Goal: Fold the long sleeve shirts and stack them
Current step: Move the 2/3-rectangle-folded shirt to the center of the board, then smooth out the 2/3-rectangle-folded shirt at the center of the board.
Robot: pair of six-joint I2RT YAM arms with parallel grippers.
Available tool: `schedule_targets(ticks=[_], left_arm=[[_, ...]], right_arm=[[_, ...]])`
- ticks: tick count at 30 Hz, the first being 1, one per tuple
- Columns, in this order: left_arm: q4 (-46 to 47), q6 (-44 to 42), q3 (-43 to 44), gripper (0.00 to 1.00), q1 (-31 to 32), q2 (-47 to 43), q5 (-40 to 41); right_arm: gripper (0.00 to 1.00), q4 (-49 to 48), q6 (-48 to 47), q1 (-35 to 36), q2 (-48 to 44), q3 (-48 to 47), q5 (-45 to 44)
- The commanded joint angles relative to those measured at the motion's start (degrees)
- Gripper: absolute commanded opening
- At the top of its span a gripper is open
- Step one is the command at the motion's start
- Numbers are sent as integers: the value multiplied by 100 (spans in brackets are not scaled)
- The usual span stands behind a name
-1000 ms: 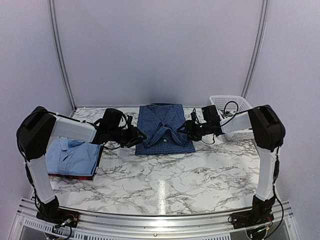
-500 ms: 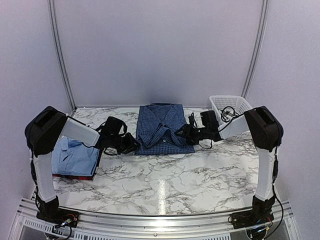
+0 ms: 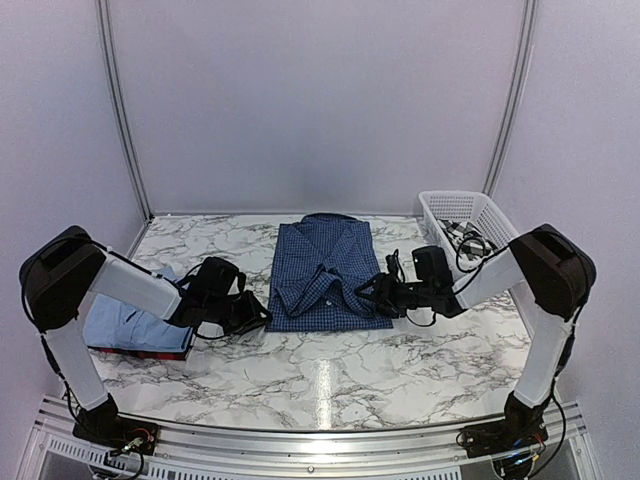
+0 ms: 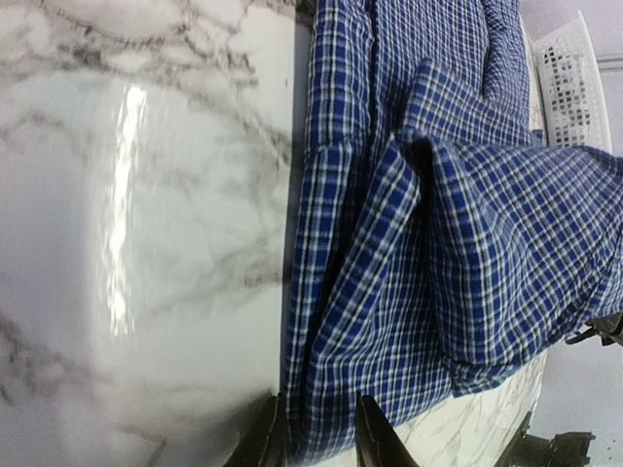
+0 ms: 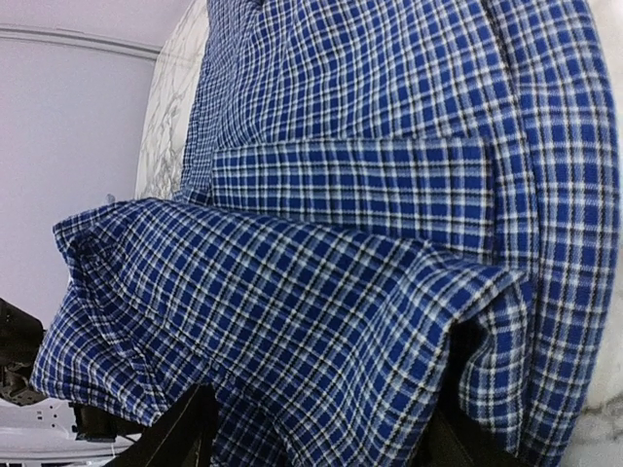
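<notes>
navy check shirt (image 3: 320, 262), mid-fold: left gripper (image 3: 262, 318) pinches its hem at 7 o'clock, right gripper (image 3: 366, 292) is open at 5; next, likely, both lift it toward 12 o'clock.

surface: marble table (image 3: 330, 370) | centre-back: navy checked shirt (image 3: 320, 265) being carried | left edge: dark red shirt (image 3: 135, 351), being covered by light blue shirt (image 3: 130, 322) | back-right: white basket (image 3: 465, 207)

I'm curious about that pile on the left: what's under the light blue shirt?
Beneath the light blue shirt, only a thin dark red strip of cloth shows along its near edge. The rest is covered, so I cannot tell what it is.
</notes>
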State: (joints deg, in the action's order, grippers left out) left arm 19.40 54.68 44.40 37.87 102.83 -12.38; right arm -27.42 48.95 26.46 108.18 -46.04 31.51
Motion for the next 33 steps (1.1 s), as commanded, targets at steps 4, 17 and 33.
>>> schedule_targets(ticks=[4, 17, 33], left_arm=[[-500, 271, -892, 25, 541, -1052, 205], [-1493, -850, 575, 40, 741, -864, 414], [-1775, -836, 1440, 47, 643, 189, 303]], right_arm=[[65, -102, 227, 303, -910, 823, -201], [58, 1214, -921, 381, -1571, 685, -768], [46, 1617, -1318, 577, -898, 69, -1201]])
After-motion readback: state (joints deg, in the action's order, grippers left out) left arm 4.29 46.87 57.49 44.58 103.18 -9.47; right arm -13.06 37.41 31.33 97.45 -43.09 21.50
